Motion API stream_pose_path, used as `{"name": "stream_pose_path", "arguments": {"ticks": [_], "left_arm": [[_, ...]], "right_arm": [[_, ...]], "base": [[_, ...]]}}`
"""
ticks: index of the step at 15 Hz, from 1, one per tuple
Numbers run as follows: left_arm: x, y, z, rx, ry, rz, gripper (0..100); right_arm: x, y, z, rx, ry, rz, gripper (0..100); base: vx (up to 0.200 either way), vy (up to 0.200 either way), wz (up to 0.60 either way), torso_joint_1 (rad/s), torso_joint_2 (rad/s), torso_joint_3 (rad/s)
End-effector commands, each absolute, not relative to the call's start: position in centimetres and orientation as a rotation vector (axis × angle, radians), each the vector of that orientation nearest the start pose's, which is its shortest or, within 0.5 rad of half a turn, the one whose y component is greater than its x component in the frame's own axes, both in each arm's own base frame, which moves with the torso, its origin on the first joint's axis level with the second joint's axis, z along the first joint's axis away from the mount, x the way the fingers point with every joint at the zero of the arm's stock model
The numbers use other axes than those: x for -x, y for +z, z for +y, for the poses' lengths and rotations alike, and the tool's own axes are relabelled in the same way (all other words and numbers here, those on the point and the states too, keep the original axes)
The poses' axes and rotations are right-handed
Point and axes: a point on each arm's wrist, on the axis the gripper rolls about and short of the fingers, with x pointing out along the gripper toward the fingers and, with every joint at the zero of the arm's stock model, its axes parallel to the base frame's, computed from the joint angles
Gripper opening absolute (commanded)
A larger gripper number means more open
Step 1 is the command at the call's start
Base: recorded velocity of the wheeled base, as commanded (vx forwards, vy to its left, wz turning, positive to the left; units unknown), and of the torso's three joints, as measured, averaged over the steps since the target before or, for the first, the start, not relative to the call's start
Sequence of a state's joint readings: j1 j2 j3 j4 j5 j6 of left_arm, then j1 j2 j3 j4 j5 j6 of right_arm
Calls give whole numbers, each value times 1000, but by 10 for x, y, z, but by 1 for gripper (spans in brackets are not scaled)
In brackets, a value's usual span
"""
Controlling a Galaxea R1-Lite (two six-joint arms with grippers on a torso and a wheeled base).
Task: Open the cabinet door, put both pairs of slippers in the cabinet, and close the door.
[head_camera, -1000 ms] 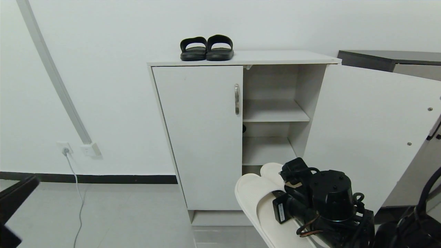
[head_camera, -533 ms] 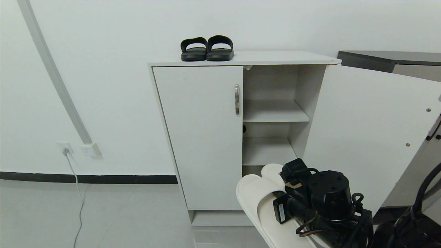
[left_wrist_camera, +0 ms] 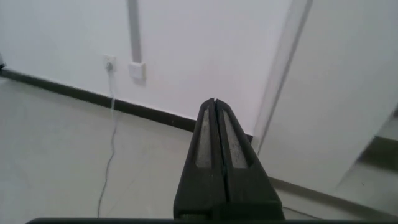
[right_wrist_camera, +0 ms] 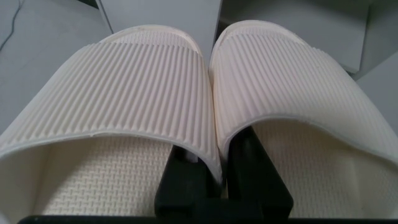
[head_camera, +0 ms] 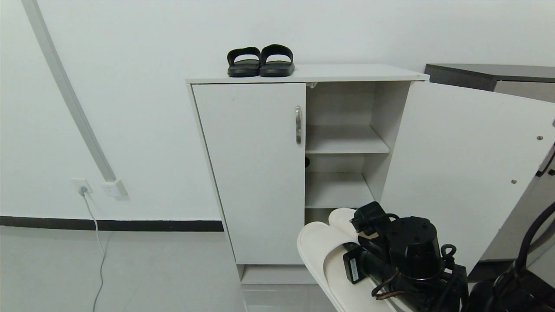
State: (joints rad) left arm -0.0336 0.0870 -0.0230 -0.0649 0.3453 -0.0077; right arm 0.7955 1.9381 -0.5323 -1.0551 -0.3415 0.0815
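Right gripper (right_wrist_camera: 214,168) is clamped on the white slippers (head_camera: 323,247). Its fingers (right_wrist_camera: 186,186) pinch the two touching inner strap edges, so the pair rides as one bundle with the toes aimed at the cabinet (head_camera: 368,71). From the cabinet's middle the bundle sits low, at about five o'clock, just in front of the open half. The right door (head_camera: 455,173) stands swung wide at three o'clock and the left door (head_camera: 251,173) is shut. The lower shelf (head_camera: 336,190) lies at roughly twelve o'clock from the toes, with the upper shelf (head_camera: 344,141) above it. I cannot tell which level is meant. The black slippers (head_camera: 260,60) wait untouched on the cabinet top, at its eleven o'clock end. The left gripper (left_wrist_camera: 214,143) is off to the side over the floor, its fingers pressed together on nothing. To place the pair well, I'd say lift until the soles clear the chosen shelf's front edge and keep them level. Then steer straight in between the shut door's edge and the open one, slowly, since only thin strap edges are held and a slipper could slide out. Go deep enough that the heels won't foul the door, and let go only once the soles rest.
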Motion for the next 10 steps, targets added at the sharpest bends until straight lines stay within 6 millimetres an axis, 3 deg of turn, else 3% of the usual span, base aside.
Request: {"name": "stream_pose_path", "arguments": {"ticks": [1, 7, 10], "left_arm": [[20, 83, 7, 6, 293, -17, 0], [23, 76, -1, -9, -51, 9, 0], [23, 76, -1, -12, -51, 3, 0]], "right_arm": [[-219, 85, 213, 111, 438, 316, 0], [-219, 81, 214, 119, 438, 330, 0], [-222, 77, 217, 112, 437, 313, 0]], "base": [[0, 0, 0, 0, 0, 0], [0, 0, 0, 0, 0, 0], [0, 0, 0, 0, 0, 0]]}}
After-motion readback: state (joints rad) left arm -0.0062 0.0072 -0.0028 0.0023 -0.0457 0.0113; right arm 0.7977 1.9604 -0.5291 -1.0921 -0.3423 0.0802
